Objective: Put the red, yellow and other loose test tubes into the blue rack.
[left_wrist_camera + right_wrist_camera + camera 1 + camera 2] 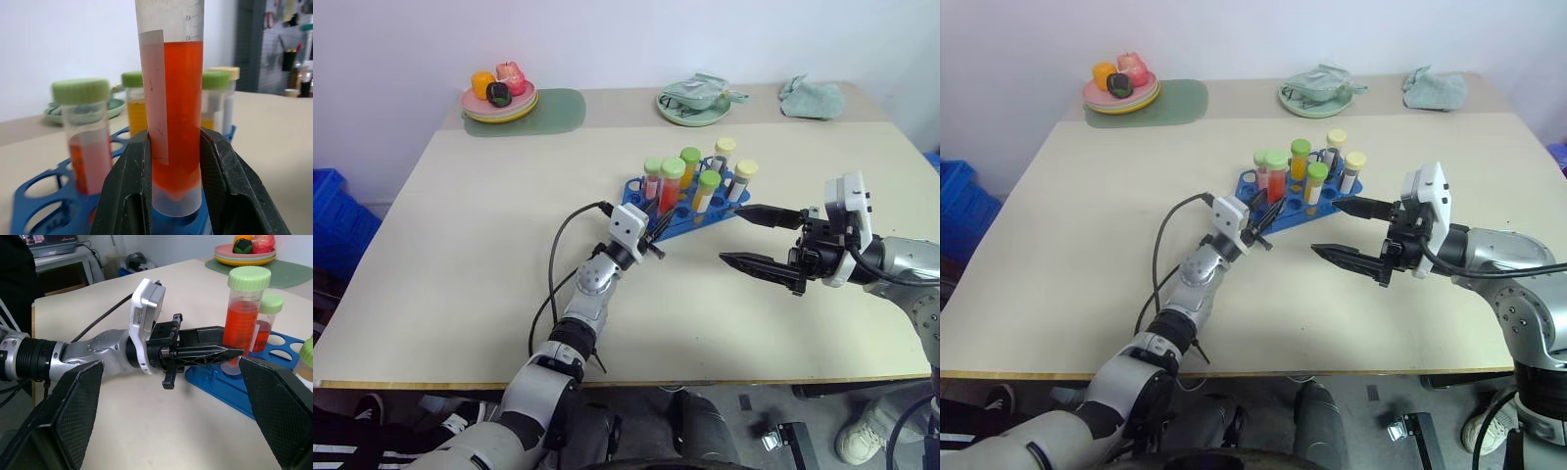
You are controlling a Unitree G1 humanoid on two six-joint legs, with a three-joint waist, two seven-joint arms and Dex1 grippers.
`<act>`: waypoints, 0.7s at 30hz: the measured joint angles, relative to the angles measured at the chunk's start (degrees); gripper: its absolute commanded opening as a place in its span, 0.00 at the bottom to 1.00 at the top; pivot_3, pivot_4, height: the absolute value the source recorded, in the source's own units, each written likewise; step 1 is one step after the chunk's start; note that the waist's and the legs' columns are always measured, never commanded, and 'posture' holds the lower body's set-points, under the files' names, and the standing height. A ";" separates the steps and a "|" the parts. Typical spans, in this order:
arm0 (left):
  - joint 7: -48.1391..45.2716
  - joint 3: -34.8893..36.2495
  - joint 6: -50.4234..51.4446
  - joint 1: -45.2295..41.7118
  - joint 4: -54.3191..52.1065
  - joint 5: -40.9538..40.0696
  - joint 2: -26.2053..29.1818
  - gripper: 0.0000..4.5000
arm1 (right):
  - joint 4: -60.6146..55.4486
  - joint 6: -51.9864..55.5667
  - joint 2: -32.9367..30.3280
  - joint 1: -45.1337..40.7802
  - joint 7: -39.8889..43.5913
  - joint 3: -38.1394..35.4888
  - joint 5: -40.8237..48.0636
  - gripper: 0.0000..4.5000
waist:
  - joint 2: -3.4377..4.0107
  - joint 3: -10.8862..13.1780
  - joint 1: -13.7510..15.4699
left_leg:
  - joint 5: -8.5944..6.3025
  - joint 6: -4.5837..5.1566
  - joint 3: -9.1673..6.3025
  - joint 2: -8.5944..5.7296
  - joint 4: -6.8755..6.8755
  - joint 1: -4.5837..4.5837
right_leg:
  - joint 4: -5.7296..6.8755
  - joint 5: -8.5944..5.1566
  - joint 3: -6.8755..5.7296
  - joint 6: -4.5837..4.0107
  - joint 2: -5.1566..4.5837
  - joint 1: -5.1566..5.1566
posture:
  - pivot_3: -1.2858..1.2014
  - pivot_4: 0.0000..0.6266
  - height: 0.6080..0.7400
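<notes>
The left hand is clenched on the red tube, its two black fingers pressing either side of the tube low on its body, just above the tapered tip. That tube, green-capped with a pale label strip down its side, is held upright with its tip just above a hole at the near edge of the blue rack, which sits around the middle of the pale worktop. Beside it in the rack stands a shorter green-capped tube with a white label band and reddish contents; behind it is the yellow-orange tube, also green-capped, and another green-capped tube is to the right. Two cream-capped tubes stand upright at the rack's far right end. The right hand hangs above the worktop just to the right of the rack, released, with its fingers spread wide apart and pointing towards the rack; nothing lies between them. From the right wrist view the left hand reaches in level, fingertips closed against the red tube's lower part. At the far edge of the worktop a stack of plates holding toy fruit rests on a green mat, a pale green dish sits further right, and a crumpled greenish cloth lies near the right corner.
</notes>
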 measured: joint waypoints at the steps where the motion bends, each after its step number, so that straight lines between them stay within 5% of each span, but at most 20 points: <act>1: 0.15 0.01 0.05 0.04 0.00 0.01 0.02 0.17 | 0.00 0.00 0.00 0.00 0.01 0.00 0.00 1.00 | 0.00 0.00 0.02 | 0.00 0.00 0.00 0.00 0.00 0.00 | 0.00 0.00 0.00 0.00 0.00 0.00 | 0.52 0.24 1.00; 21: -1.41 0.09 0.25 -1.58 3.34 -0.49 -0.90 0.17 | -0.15 0.43 0.00 0.02 -0.30 0.00 0.04 1.00 | 0.00 0.00 0.40 | 0.00 0.00 0.00 -0.02 0.03 0.00 | 0.00 0.00 0.00 0.01 -0.02 0.05 | 0.52 0.24 1.00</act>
